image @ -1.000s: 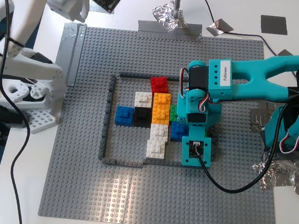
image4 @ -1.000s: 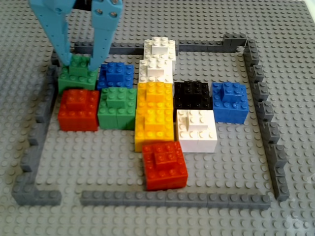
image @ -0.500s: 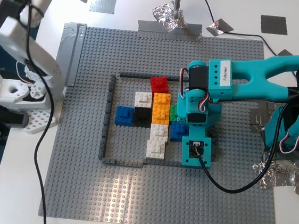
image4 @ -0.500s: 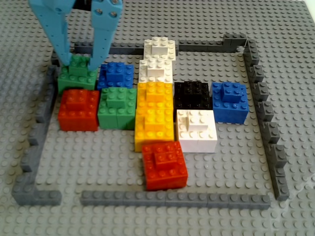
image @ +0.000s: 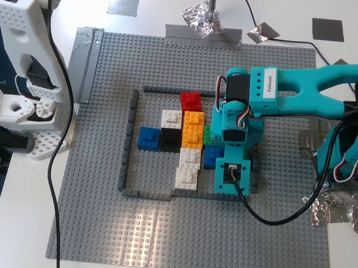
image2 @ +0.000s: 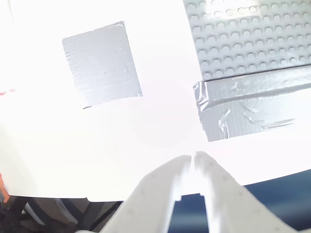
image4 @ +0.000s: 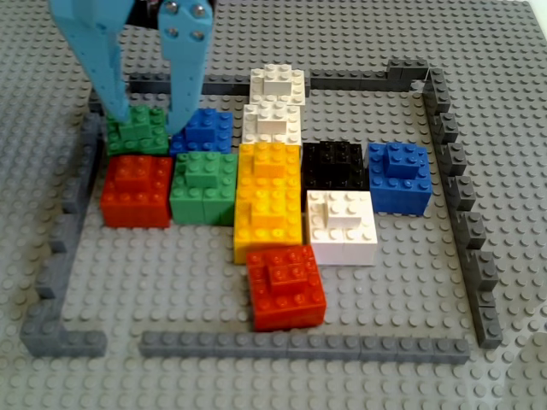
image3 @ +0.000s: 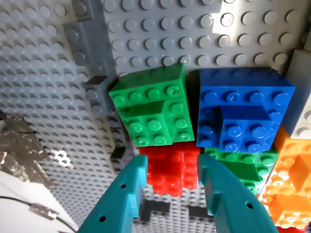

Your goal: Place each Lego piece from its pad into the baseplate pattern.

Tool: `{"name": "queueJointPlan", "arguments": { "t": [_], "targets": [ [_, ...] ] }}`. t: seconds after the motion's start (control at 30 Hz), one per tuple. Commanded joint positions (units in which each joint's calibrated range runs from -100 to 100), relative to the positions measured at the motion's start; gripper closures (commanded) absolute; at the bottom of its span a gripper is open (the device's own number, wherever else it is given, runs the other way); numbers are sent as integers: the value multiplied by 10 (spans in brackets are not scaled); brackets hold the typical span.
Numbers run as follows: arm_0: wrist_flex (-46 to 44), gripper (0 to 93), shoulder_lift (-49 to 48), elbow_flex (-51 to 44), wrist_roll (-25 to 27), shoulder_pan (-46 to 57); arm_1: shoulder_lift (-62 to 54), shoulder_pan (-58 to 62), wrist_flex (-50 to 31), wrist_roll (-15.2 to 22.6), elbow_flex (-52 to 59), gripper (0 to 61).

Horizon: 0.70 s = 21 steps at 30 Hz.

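- White counter (image: pixel 160 7) under a big grey baseplate (image: pixel 93 214), with tape at the plate's edges.
- Pattern (image: pixel 181 141) of coloured bricks near the plate's middle, inside a thin dark frame (image: pixel 127 141).
- Green brick (image3: pixel 153 111) seated in the pattern, at a corner of the frame, touching a blue stack (image3: pixel 243 111) on one side and a red stack (image3: pixel 172 170) on another.
- Same green brick (image4: pixel 137 128) at the other view's upper left, just behind the red stack (image4: pixel 135 188).
- My first tool (image3: pixel 170 167), teal, released: jaws spread wide, nothing between them.
- Fingers (image4: pixel 107 60) down on either side of the green brick in the other view, tips close to its upper studs; contact impossible to tell.
- From the first wrist view, green brick just ahead of the fingertips rather than between them.
- Teal arm (image: pixel 292 88) reaching in from the exterior view's right, hiding that corner of the pattern.
- White brick (image4: pixel 342 224) in the pattern beside the orange stack (image4: pixel 269 201), well apart from both tools.
- My second tool (image2: pixel 192 162), white, clenched on nothing, tips together.
- Below it: bare counter, a dark grey pad (image2: pixel 102 63) and the taped plate corner (image2: pixel 248 107).
- That pad (image: pixel 123 3) at the exterior view's upper left, another pad (image: pixel 328 28) at its upper right.
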Motion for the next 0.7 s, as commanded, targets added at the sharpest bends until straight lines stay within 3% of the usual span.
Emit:
{"name": "queueJointPlan", "arguments": {
  "t": [0.0,0.37,0.53,0.67],
  "targets": [
    [1,804,-8,-2,2,5,6,-4,3,0,-76,612],
    [30,796,-60,-37,3,47,-16,13,14,15,-83,612],
    [31,722,-120,-37,3,106,-23,18,16,19,-79,612],
    [54,719,-146,-37,10,141,-17,20,18,20,-92,612]
  ]
}}
